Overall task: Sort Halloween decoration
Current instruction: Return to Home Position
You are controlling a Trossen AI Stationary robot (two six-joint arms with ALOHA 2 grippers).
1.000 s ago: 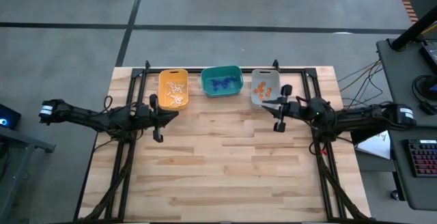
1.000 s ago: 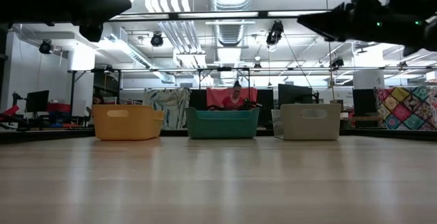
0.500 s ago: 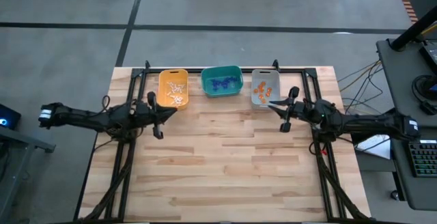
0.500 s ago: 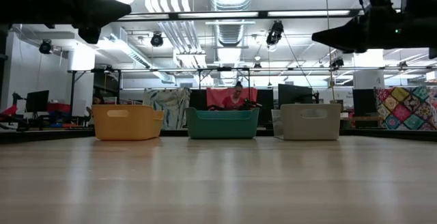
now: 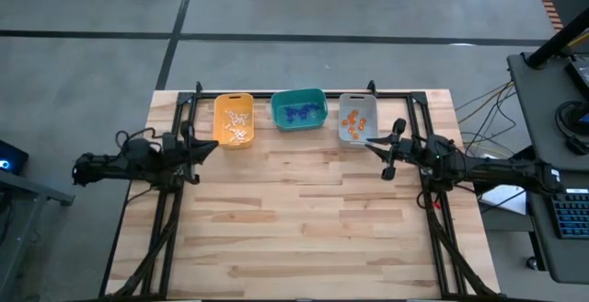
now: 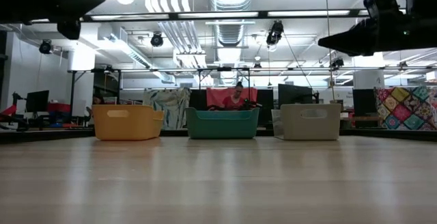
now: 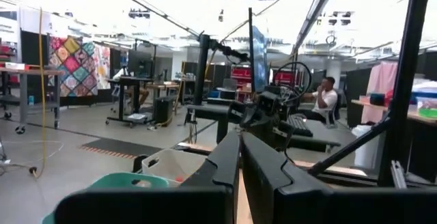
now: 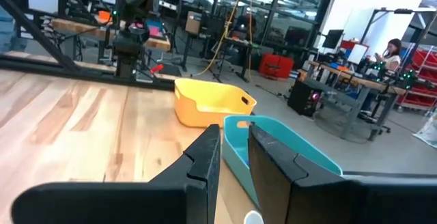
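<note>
left gripper (image 5: 208, 145) pulled a little back toward the table's left edge, still at the yellow bin's near left corner, right gripper (image 5: 379, 150) backed off a bit rightward too

One camera looks straight down on the tabletop (image 5: 304, 228); another sits level with it, facing the same three bins (image 5: 299, 92); two ride the wrists.

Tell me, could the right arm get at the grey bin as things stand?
Probably yes. The right gripper hangs raised beside the grey bin, at its near corner; nothing stands between them, and the bin is open on top.
</note>
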